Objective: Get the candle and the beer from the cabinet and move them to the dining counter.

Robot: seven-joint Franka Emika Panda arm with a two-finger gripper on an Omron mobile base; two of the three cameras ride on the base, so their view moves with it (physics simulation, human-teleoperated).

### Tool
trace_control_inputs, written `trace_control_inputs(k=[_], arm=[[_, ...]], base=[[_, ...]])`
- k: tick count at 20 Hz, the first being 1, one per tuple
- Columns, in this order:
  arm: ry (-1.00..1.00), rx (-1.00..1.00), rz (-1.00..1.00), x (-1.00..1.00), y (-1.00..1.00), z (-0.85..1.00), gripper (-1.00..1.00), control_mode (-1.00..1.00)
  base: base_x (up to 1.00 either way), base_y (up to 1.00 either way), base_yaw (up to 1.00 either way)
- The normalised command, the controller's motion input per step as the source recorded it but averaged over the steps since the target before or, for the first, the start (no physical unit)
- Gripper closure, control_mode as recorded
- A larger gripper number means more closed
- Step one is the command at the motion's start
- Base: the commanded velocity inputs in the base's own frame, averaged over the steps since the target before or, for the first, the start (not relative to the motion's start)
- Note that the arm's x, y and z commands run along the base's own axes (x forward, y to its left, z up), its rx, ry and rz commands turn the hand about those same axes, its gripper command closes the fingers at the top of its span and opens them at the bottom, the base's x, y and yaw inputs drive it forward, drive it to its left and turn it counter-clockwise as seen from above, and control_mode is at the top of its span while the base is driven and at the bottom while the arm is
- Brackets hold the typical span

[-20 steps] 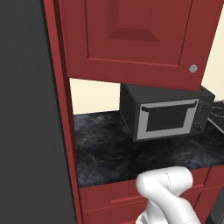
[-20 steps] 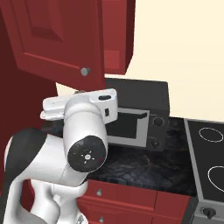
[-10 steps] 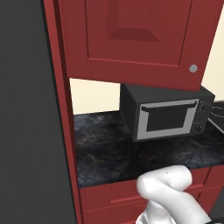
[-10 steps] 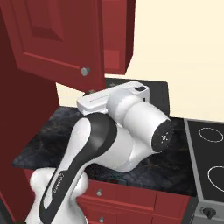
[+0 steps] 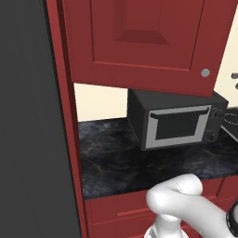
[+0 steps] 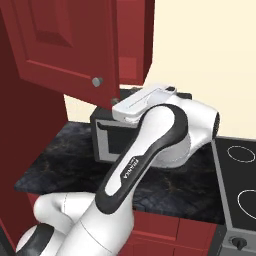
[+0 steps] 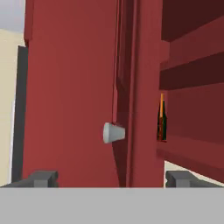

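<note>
The fingers (image 7: 112, 178) stand wide apart and hold nothing, with the cabinet door knob (image 7: 113, 132) between them and a little ahead. The cabinet (image 7: 183, 87) is well open; in it the beer (image 7: 162, 124) stands on the red shelf (image 7: 192, 151), and a thin orange stick, probably the candle (image 7: 161, 99), rises just beside or behind it. The step in hand looks like getting the gripper around the open door: move it right before reaching, since the door edge (image 7: 131, 87) sits right beside the bottle. Then come in level above the shelf lip. Below, the microwave (image 5: 174, 125) on the black bench (image 5: 116, 162) limits how low the arm can drop; the dining counter is out of sight
</note>
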Motion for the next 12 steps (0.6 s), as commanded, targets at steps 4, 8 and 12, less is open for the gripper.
trace_control_inputs(k=[4, 8, 12], arm=[[0.0, 0.01, 0.35, 0.27, 0.0, -0.11, -1.0, -1.0], [0.0, 0.03, 0.27, 0.25, 0.0, -0.03, -1.0, -1.0], [0.0, 0.04, 0.13, 0.27, 0.0, 0.0, -1.0, -1.0]], base=[[0.0, 0.0, 0.0], [0.0, 0.0, 0.0], [0.0, 0.0, 0.0]])
